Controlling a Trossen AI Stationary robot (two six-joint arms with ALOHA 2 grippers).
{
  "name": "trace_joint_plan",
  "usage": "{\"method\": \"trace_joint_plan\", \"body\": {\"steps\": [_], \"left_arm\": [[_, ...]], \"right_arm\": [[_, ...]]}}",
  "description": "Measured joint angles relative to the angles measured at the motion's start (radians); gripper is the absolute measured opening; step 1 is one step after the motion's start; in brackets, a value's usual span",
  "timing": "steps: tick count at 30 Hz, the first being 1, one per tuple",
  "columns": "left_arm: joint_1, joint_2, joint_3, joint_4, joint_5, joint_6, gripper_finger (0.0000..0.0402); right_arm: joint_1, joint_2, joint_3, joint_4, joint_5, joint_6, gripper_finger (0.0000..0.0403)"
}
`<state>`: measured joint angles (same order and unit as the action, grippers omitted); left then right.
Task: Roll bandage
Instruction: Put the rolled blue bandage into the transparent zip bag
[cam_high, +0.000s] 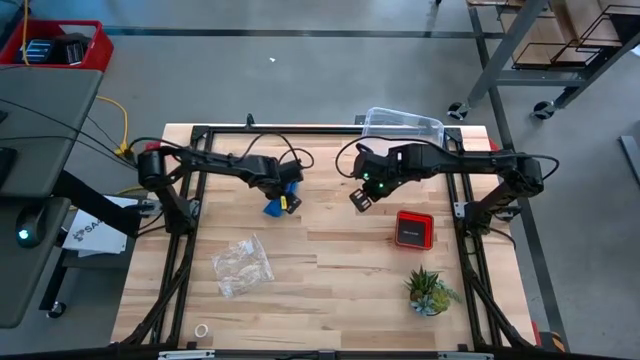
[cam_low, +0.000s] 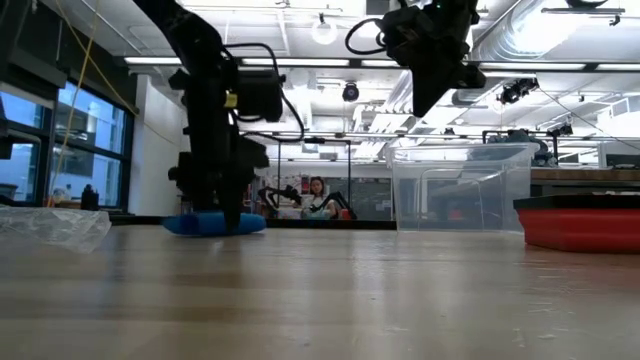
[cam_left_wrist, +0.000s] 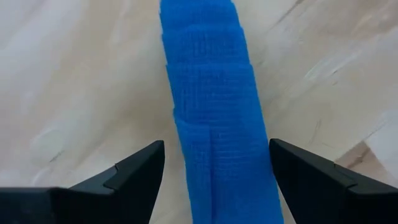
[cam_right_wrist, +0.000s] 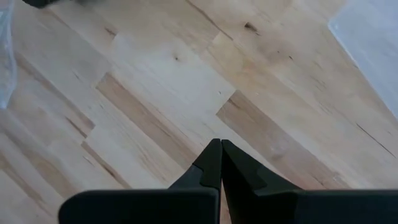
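The bright blue bandage (cam_left_wrist: 214, 106) lies flat on the wooden table as a long strip of overlapping layers. It also shows in the high view (cam_high: 273, 208) and the low view (cam_low: 205, 224). My left gripper (cam_left_wrist: 216, 168) is open and low over it, pointing down, one finger on each side of the strip; I see no clear touch. It also shows in the high view (cam_high: 284, 198). My right gripper (cam_right_wrist: 221, 149) is shut and empty, raised above the table's middle (cam_high: 361, 198), to the right of the bandage.
A clear plastic box (cam_high: 405, 126) stands at the far edge. A red-and-black square device (cam_high: 414, 228) and a small potted plant (cam_high: 430, 290) are at the right. A crinkled clear bag (cam_high: 242, 266) and a small white ring (cam_high: 202, 330) lie near left.
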<state>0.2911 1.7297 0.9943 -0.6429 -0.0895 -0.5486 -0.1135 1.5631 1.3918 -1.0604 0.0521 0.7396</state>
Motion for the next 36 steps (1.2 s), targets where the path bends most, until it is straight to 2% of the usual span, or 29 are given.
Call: {"method": "trace_joint_plan", "body": {"steps": [5,7,10,13,14,17,19,25,29,32,36], "left_arm": [[-0.007,0.042,0.002,0.033,-0.010,-0.027,0.0281],[-0.014,0.042,0.003,0.033,-0.021,-0.033,0.0262],[-0.024,0.020,0.000,0.026,-0.050,-0.024,0.0184],[-0.026,-0.034,0.000,0.003,-0.066,0.019,0.0057],[-0.026,-0.057,0.000,-0.010,-0.070,0.029,0.0033],[-0.026,-0.153,0.000,-0.057,-0.088,0.034,0.0030],[-0.026,-0.240,0.000,-0.101,-0.112,0.037,0.0029],[-0.074,-0.554,0.000,-0.223,-0.166,0.000,0.0028],[-0.151,-0.746,0.000,-0.329,-0.227,-0.165,0.0028],[-0.223,-0.858,0.000,-0.375,-0.273,-0.275,0.0028],[-0.291,-0.936,0.000,-0.425,-0.321,-0.387,0.0028]], "right_arm": [[0.000,0.000,0.000,0.018,0.000,0.001,0.0000],[0.000,0.000,0.000,0.018,0.000,0.002,0.0000],[0.002,0.000,0.000,0.018,0.000,0.003,0.0000],[0.003,0.000,0.000,0.018,0.000,0.000,0.0000],[0.003,0.000,0.000,0.019,-0.001,-0.003,0.0000],[0.003,0.001,0.000,0.052,-0.007,-0.007,0.0000],[0.003,0.011,0.000,0.126,-0.052,-0.014,0.0000],[0.025,0.141,0.000,0.522,-0.287,-0.062,0.0000],[0.070,0.249,0.000,0.799,-0.387,0.017,0.0005],[0.109,0.314,0.002,0.957,-0.405,0.050,0.0028],[0.151,0.405,0.003,1.098,-0.422,0.130,0.0092]]}}
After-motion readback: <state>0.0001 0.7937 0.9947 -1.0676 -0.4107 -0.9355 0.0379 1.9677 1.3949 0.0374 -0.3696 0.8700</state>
